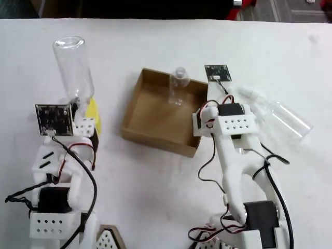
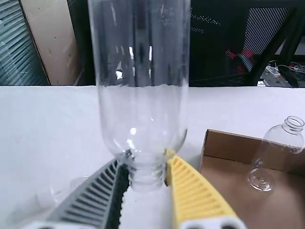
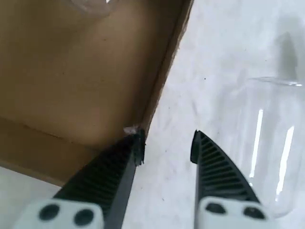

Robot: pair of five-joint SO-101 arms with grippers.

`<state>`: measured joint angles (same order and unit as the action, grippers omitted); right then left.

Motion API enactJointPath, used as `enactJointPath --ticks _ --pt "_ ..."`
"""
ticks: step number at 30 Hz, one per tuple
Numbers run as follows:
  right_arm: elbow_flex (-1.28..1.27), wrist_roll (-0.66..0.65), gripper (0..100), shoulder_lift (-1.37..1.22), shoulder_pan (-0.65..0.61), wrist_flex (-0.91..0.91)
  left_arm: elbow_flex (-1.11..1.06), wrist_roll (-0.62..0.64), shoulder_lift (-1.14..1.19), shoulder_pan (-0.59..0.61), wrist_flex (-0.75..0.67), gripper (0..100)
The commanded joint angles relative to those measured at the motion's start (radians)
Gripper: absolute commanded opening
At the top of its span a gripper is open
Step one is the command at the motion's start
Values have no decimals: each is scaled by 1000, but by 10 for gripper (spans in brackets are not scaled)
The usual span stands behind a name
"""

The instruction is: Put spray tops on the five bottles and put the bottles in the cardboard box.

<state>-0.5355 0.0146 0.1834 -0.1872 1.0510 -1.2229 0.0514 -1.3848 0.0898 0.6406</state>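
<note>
My left gripper [image 2: 145, 183] is shut on the neck of a clear plastic bottle [image 2: 140, 86], grey finger on one side and yellow finger [image 2: 190, 195] on the other. The bottle's [image 1: 72, 65] body points away from the gripper at the table's left. The cardboard box [image 1: 136, 106] lies open in the middle, and a small clear bottle [image 1: 178, 85] stands uncapped near the middle of its far wall. My right gripper [image 3: 167, 145] is open just outside the box's wall [image 3: 164, 81], with nothing between its fingers. Beside it a second large clear bottle [image 3: 271, 143] lies on its side.
The lying bottle [image 1: 282, 120] rests on the white table right of the right arm [image 1: 236, 150]. The left arm's base [image 1: 52, 207] stands at the near left. A dark room lies beyond the table's far edge [image 1: 166, 19].
</note>
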Motion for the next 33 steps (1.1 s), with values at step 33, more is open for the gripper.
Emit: enactJointPath --ticks 33 --pt "44 -9 146 -162 -54 -114 6 -11 -7 10 -26 22"
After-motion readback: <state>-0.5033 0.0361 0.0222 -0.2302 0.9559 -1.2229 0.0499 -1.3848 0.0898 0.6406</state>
